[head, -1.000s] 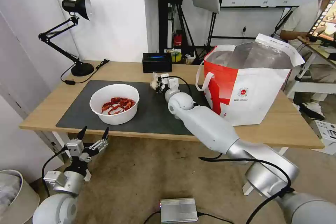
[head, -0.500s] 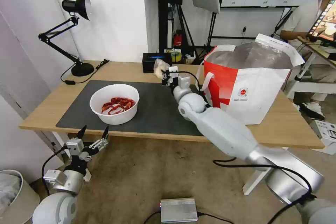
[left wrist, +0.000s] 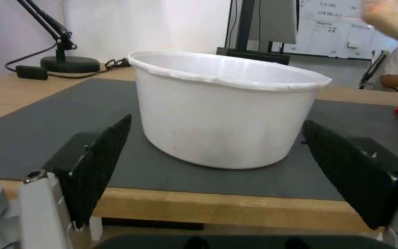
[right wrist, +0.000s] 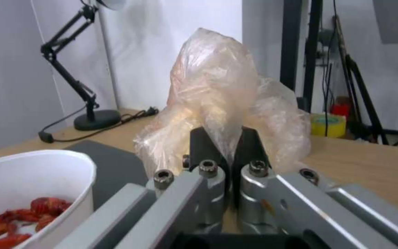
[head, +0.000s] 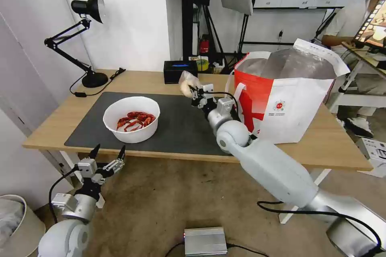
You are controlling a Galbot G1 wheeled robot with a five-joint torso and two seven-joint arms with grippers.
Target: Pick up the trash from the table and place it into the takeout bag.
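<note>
Light-wood table (head: 120, 82) with a dark mat (head: 177, 124), a desk lamp (head: 86, 8) at the far corner, and a white-and-red takeout bag (head: 289, 100) standing open at the right end. My right gripper (head: 194, 90) is clamped on a lump in clear wrap (head: 187, 81), held in the air above the mat's far edge, just beside the bag's strap handle; in the right wrist view the wrap (right wrist: 217, 93) bunches up between the closed jaws. My left gripper (head: 106, 156) is held in front of the table's near edge, jaws spread and empty, facing the white bowl of red shells (head: 132, 118). To do this step well, I judge the lump must rise above the bag's rim before crossing over, since the loose wrap could snag on the handle. Compared with a second ago, the lump has come up off the mat and moved toward the bag; my left arm has not moved.
</note>
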